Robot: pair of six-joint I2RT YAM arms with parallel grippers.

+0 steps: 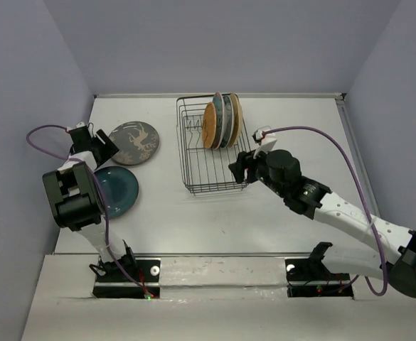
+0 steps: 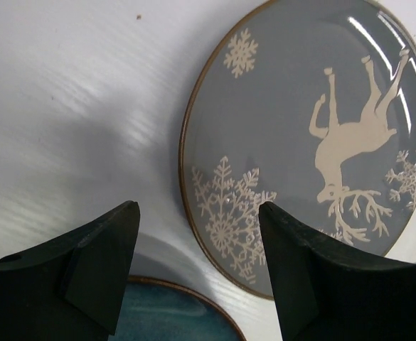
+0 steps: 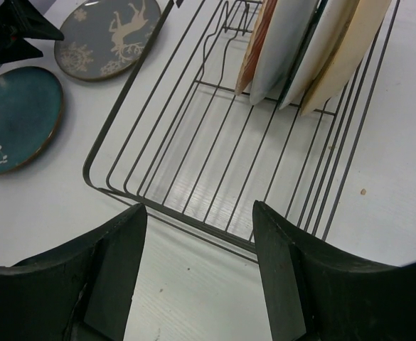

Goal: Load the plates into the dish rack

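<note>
Two plates lie flat at the table's left: a grey plate [image 1: 134, 143] [image 2: 314, 142] [image 3: 112, 35] with a cream deer and snowflakes, and nearer, a dark teal plate [image 1: 116, 190] [image 2: 172, 316] [image 3: 16, 117]. My left gripper [image 1: 102, 145] [image 2: 197, 234] is open over the grey plate's left rim, with nothing held. The black wire dish rack [image 1: 193, 153] [image 3: 193, 149] holds several plates upright [image 1: 222, 119] [image 3: 300, 50] at its far end. My right gripper [image 1: 242, 169] [image 3: 199, 227] is open and empty over the rack's near right corner.
Grey walls enclose the table at the back and on both sides. The right arm's purple cable [image 1: 321, 135] loops above the table to the right of the rack. The near half of the rack has bare wire dividers [image 1: 192, 126].
</note>
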